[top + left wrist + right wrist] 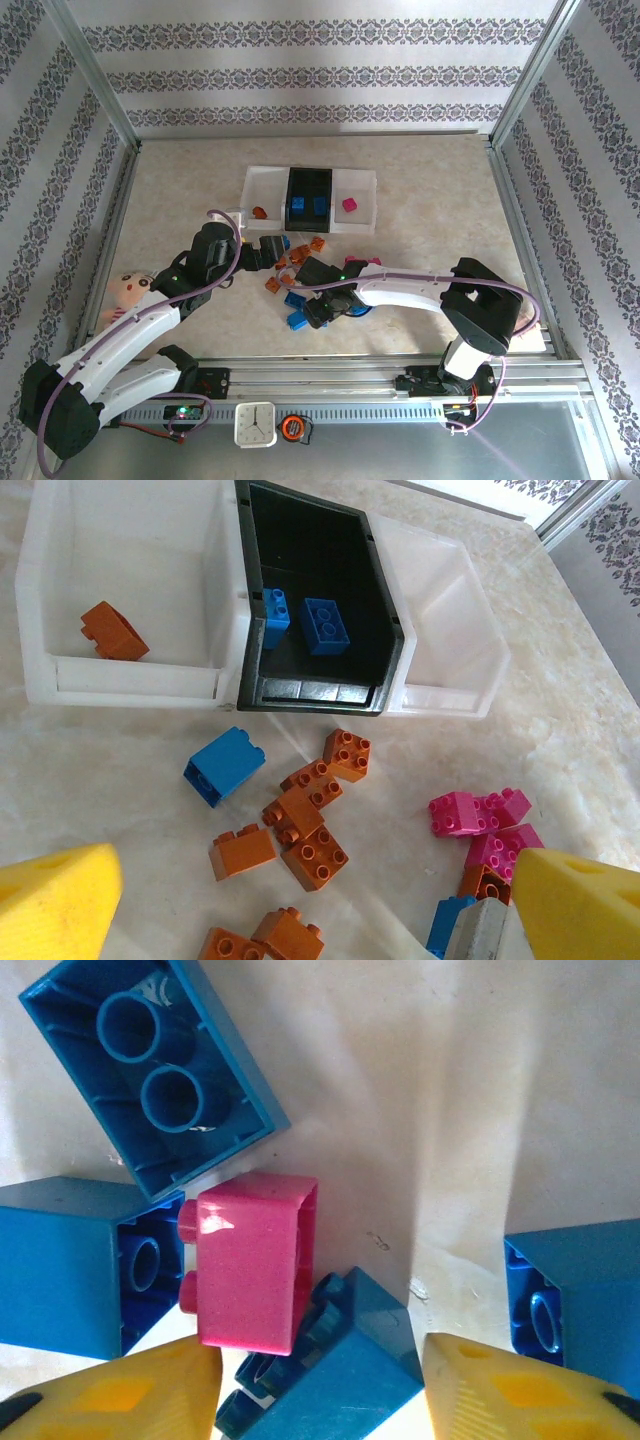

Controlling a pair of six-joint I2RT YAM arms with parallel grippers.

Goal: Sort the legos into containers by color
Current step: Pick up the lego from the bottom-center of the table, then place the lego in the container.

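Glossy studded plastic bricks point(300, 825) dot the marbled tabletop point(120, 770); the left gripper point(315, 880) spreads its yellow foam pads point(60, 905) wide. The right gripper point(320, 1360) flanks a blue brick point(345, 1360); whether it is clamped, I cannot tell.

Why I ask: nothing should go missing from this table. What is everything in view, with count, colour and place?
white containers: two, translucent white, flanking the black one.
black container: one, black, middle of the row.
orange lego: one, orange, in the left white container.
blue legos: two, blue, in the black container.
pink lego: one, pink, in the right white container.
loose legos: over a dozen, blue, orange and pink, on the table before the containers.
doll: one, pale head, table's left edge.
clock: one, white, near rail.
round item: one, orange and black, beside the clock.
left end effector: one, yellow pads, open above the loose legos.
right end effector: one, yellow pads, either side of a loose blue lego.
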